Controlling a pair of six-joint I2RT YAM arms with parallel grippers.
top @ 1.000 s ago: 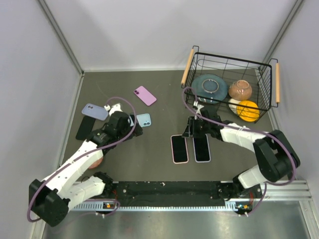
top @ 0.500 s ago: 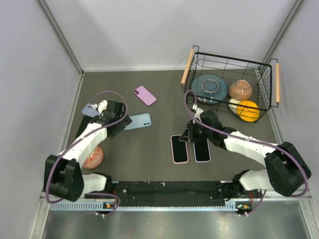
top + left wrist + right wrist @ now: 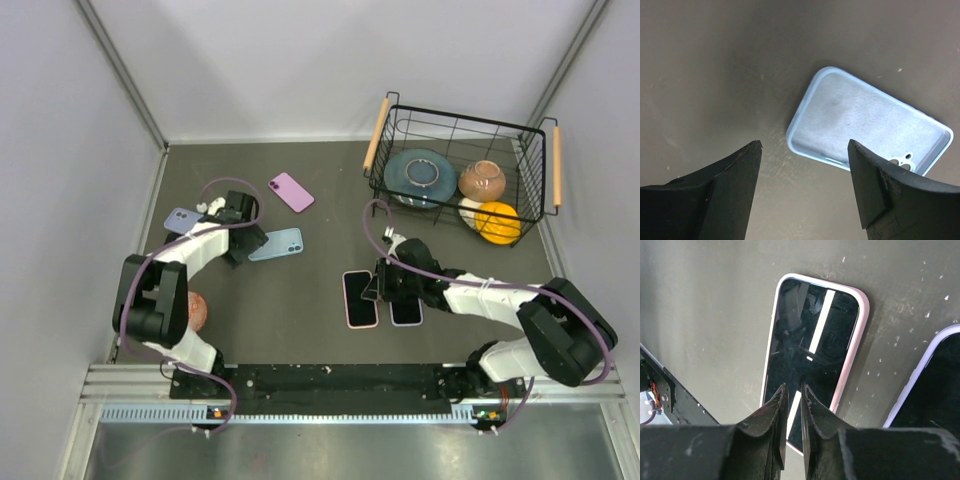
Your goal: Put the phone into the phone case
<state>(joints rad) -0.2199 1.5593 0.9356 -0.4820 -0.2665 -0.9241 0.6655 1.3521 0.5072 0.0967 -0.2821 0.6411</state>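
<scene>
phone: a black-screened slab phone with a pink rim (image 3: 360, 298) lies screen up on the dark grey table (image 3: 300, 330), just right of centre in the overhead view, with a second black phone with a lavender rim (image 3: 405, 300) just beside it on the right.
case: an empty light-blue soft phone case (image 3: 278, 243) lies open side up, left of centre and well apart from the pink-rimmed phone; its camera cut-out is at the lower right in the left wrist view.
right claw: the right claw (image 3: 793, 390) hangs over the lower half of the pink-rimmed phone, fingers drawn together with only a thin slit between them and nothing held. whether the tips touch the glass cannot be told.
left claw: the left claw (image 3: 805, 147) has its fingers wide apart and grips nothing. the case's near corner sits just beyond the gap, up and to the right in the wrist frame.
long axes: in the overhead view the phone runs top to bottom, while the case runs nearly left to right, slightly tilted.
nearer arm: the right arm is nearer the phone, the left arm nearer the case.
turning relation: the case lies up and to the left of the phone, so by my reading the phone must travel that way and turn about a quarter to line up.
step: probably the left claw's approach to the case, since no grasp is made.
</scene>
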